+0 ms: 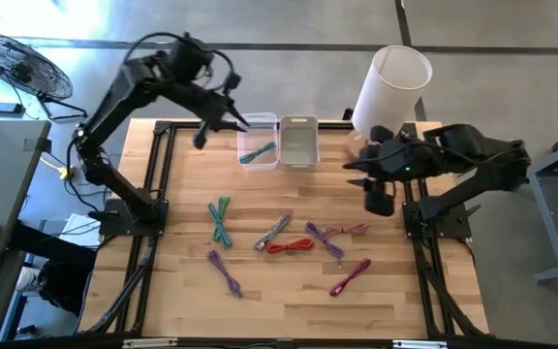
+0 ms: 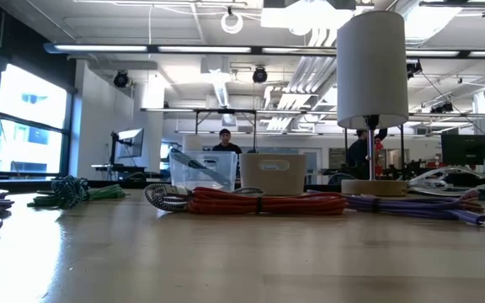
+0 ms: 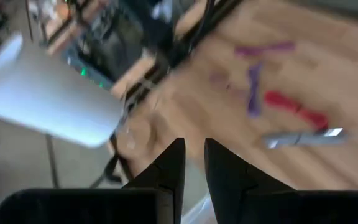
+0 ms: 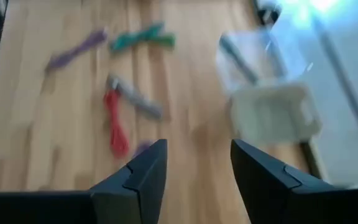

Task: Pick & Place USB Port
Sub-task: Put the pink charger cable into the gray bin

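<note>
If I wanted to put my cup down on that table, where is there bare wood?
The near edge of the table, in front of the bundled cables, is bare. So is the strip between the red cable and the two bins, clear and white. The middle is crowded with cable bundles.

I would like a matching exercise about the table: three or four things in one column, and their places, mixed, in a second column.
Things:
1. teal cable
2. red cable
3. white bin
4. right pincer

Places:
A. in the middle of the table
B. inside the clear bin
C. in the air, right of both bins
D. beside the clear bin, on its right

Pairs: 1-B, 2-A, 3-D, 4-C
</note>
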